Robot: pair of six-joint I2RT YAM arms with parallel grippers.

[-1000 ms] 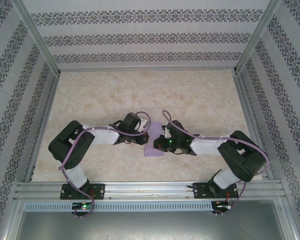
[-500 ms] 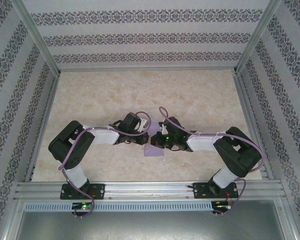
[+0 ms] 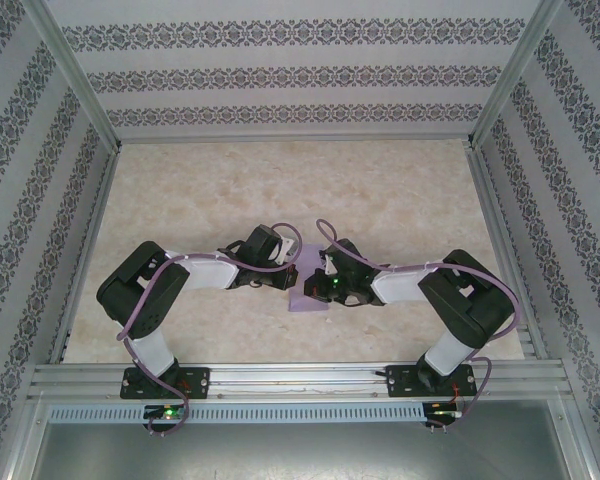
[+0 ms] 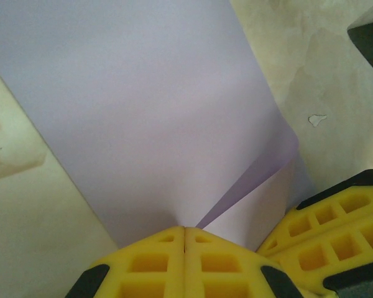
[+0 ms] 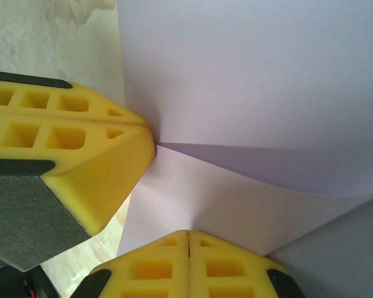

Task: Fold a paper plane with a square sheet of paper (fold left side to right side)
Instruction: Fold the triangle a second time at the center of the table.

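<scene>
Since a second ago the right arm (image 3: 450,300) has swung leftward, its elbow drawn in toward the middle and its wrist pushed further over the paper (image 3: 306,303). The left arm (image 3: 205,270) has not stirred.

The paper lies on the tabletop (image 3: 280,190) near the middle of its near edge, just beyond the metal rail (image 3: 300,375). From above, both wrists crowd over it and hide parts of its middle, leaving a lavender strip showing beneath them.

The left jaws are closed tight, their yellow fingertips (image 4: 155,264) meeting at a seam right against the paper, where a shadowed crease runs out from them. The right jaws are closed as well, fingertips (image 5: 152,270) set on the paper's near layer under a raised, shaded flap. I cannot tell whether either pair has the sheet pinched or merely presses on it. The two sets of tips sit just beside each other.

Lilac cable (image 3: 325,232) loops over the wrists. Patterned walls (image 3: 280,75) close in three sides, and a small white fleck (image 4: 317,118) lies on the tabletop beside the sheet.
</scene>
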